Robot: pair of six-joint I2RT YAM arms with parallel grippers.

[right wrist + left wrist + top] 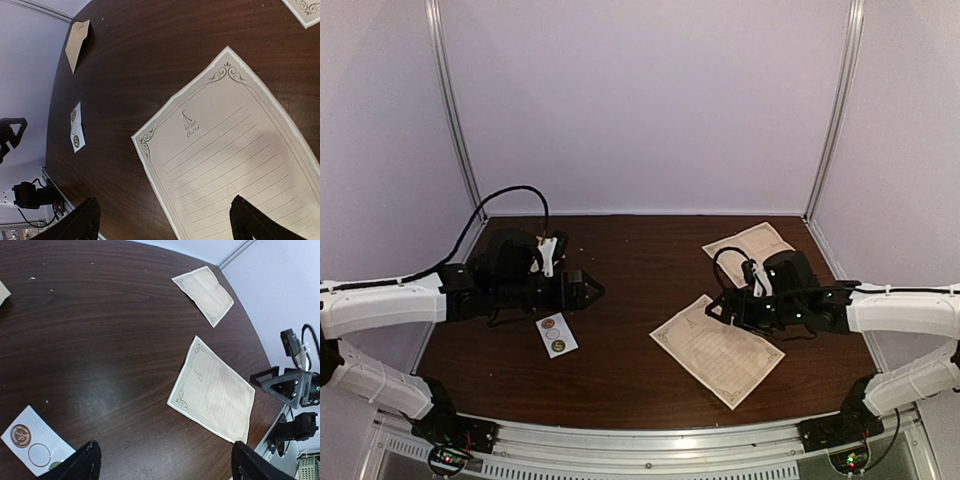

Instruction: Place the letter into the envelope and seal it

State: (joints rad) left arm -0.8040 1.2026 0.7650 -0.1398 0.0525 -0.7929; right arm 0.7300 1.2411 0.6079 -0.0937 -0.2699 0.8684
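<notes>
dark wood table (600, 380), pale lilac walls (650, 100)

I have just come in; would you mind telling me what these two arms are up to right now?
Nothing is held yet. Both grippers are open: the right gripper hangs over the lined letter, flat on the table; the left gripper hovers near the sticker card. The tan envelope lies far off on the left side, and a second sheet lies farther back on the right.
</notes>
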